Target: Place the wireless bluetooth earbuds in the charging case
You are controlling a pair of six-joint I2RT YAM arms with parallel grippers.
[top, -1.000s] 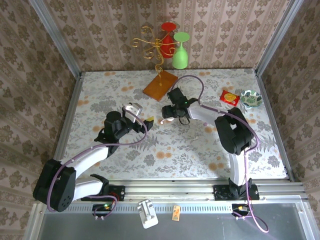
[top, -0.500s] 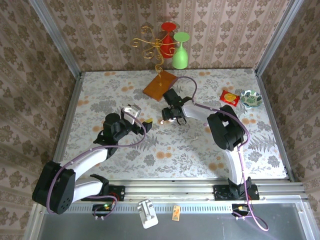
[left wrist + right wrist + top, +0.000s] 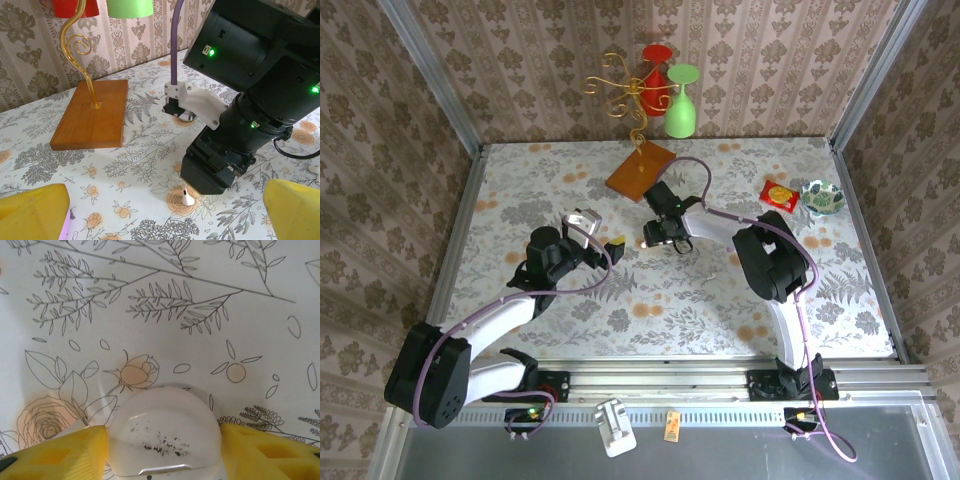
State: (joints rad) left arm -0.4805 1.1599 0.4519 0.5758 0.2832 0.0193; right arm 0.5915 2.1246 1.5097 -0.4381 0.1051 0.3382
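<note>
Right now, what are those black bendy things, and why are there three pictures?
They are two robot arms bolted to a flowery table. One picture looks down from above; the other two come from cameras on the wrists. The left gripper is open and holds nothing. The right gripper has a yellow finger on each side of a round white case; whether it squeezes it, I cannot tell. A white earbud lies on the table near that gripper. Farther back are a wooden stand, a red glass and a green glass.
</note>
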